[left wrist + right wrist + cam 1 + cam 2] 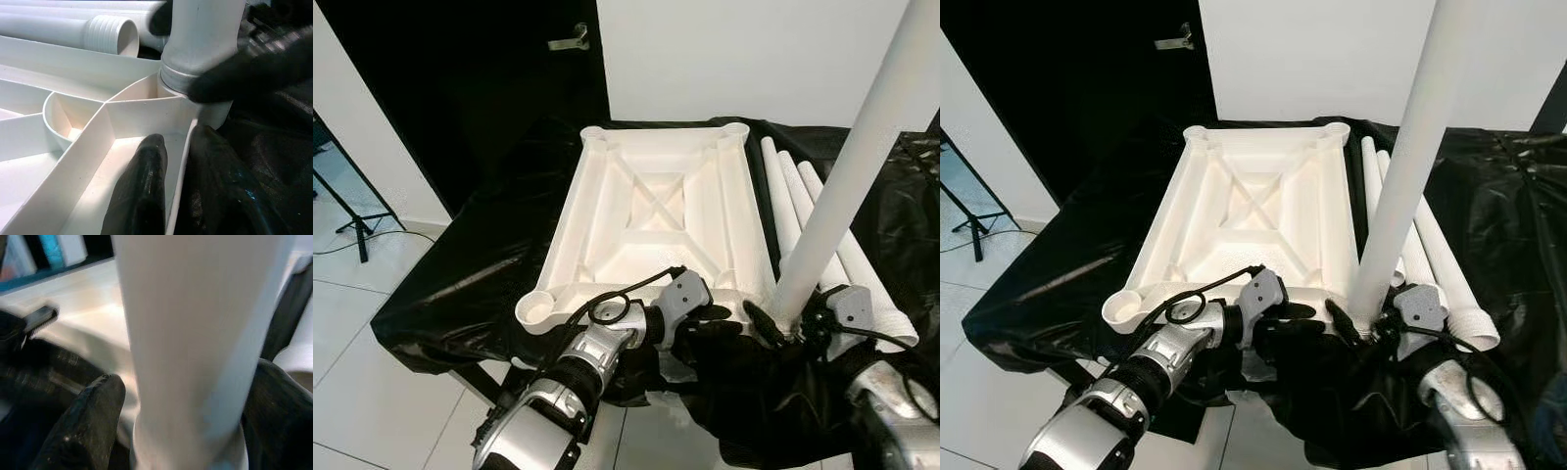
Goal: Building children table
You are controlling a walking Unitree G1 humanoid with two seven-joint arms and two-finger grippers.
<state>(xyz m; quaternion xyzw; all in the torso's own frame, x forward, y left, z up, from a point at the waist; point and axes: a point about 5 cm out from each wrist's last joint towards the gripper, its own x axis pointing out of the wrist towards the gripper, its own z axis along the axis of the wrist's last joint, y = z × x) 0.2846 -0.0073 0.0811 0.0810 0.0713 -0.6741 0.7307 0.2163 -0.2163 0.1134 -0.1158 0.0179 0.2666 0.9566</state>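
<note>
White tabletop (656,211) upside down on black sheet (480,264). Left gripper (173,147) pinching tabletop's near rim, one finger each side. Right gripper (181,396) open round upright leg (862,157) at near right corner socket. Left wrist view: leg's ribbed end seated in socket. Spare legs (793,196) lying beside tabletop.

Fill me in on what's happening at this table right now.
The robot is assembling a small white table. The tabletop lies upside down on a black-covered surface. The right gripper is open around a white leg standing upright in the near right corner socket, with its threaded end partly in. The left gripper pinches the tabletop's near rim beside that socket. Three more legs lie alongside the tabletop on its right. The other three corner sockets are empty.
</note>
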